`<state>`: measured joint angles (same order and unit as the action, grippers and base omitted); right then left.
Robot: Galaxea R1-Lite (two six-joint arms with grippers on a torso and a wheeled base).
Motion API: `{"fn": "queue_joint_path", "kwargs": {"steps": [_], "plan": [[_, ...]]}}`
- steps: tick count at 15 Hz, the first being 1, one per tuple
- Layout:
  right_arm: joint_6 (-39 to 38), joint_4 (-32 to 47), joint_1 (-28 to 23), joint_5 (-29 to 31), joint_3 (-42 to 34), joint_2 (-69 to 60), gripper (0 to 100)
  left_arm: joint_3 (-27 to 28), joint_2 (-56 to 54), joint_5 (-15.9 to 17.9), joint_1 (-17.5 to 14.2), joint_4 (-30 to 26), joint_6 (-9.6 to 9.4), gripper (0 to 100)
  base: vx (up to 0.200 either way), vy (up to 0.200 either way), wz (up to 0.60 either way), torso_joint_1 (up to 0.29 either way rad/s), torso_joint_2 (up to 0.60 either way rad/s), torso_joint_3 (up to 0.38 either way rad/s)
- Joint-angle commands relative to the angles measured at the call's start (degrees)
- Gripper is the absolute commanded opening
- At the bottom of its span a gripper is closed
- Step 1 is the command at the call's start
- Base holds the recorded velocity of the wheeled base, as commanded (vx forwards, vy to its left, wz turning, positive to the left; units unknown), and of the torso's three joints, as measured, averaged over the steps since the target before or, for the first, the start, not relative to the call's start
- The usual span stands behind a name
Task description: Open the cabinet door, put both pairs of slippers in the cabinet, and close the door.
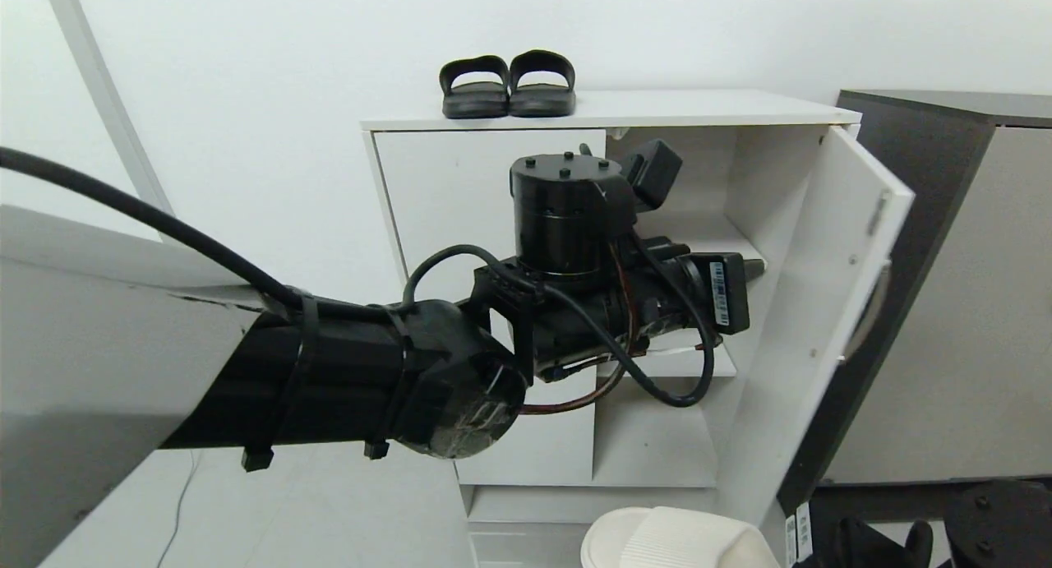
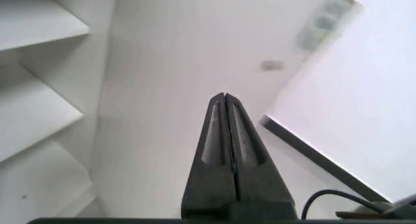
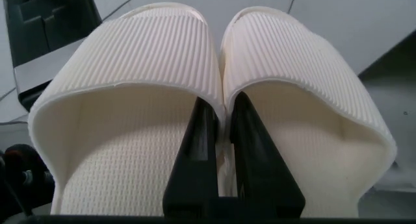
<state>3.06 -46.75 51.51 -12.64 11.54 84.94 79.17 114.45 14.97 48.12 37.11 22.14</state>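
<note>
left arm [image 1: 345, 379]: reaches across the front of the cabinet from the left, its wrist in the open right half, level with the upper shelf.
left jaws: pressed together, nothing between them. in the left wrist view they point at the inner face of the open cabinet door, with shelves [image 2: 39, 29] off to one side. whether the tips touch the door cannot be told.
black slippers [image 1: 485, 99]: one pair, side by side and touching, on top of the cabinet, over its left half, toes towards the wall.
cabinet [image 1: 699, 103]: white, against the white wall. left panel [image 1: 485, 190] closed flat. right half open, white shelves [image 1: 731, 231] inside, no slippers seen on the parts that show.
cabinet door [image 1: 822, 305]: swung wide open on the right, hinged at the right edge, inner face towards the camera, handle on its outer side just visible.
cream slippers [image 1: 674, 539]: ribbed pair, low in the head view, below and in front of the open compartment, outside the cabinet. in the right wrist view the cream slippers [image 3: 156, 62] lie side by side, inner edges together.
right jaws: clamped on the two touching inner side walls of the cream slippers, one finger [image 3: 201, 139] inside each shoe.
dark cabinet [image 1: 970, 305]: stands just to the right of the open door.
</note>
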Motion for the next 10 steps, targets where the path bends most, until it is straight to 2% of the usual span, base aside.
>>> {"fn": "queue_joint_path", "kwargs": {"steps": [1,2,5,6,7,8,10], "plan": [[0.0,-0.1,0.0,0.0,0.1,0.0,0,0.0,-0.2,-0.7,-0.5,0.2,0.01,0,0.000,0.000,0.00,0.000,0.00,0.000],[-0.1,-0.2,-0.4,0.3,0.6,0.4,0,-0.1,-0.9,-2.6,-1.7,0.2,-0.08,0,0.000,0.000,0.00,0.000,0.00,0.000],[-2.6,-0.4,-4.9,12.4,6.9,4.9,0,-6.3,-9.8,-10.7,-6.2,-0.3,-1.57,0,0.000,0.000,0.00,0.000,0.00,0.000],[-5.8,-0.3,-4.9,15.5,9.1,5.9,0,-9.1,-12.7,-13.5,-7.6,-0.3,-2.89,0,0.000,0.000,0.00,0.000,0.00,0.000],[-9.5,-0.2,-5.0,20.6,12.8,8.0,0,-14.2,-17.1,-18.7,-9.7,-0.1,-5.88,0,0.000,0.000,0.00,0.000,0.00,0.000],[-11.0,-0.3,-5.0,24.9,15.3,10.2,0,-20.1,-21.1,-22.6,-11.2,0.4,-8.34,0,0.000,0.000,0.00,0.000,0.00,0.000],[-13.4,-0.4,-5.4,32.5,19.7,14.6,0,-33.2,-31.5,-27.2,-13.8,0.6,-13.09,0,0.000,0.000,0.00,0.000,0.00,0.000]]}}
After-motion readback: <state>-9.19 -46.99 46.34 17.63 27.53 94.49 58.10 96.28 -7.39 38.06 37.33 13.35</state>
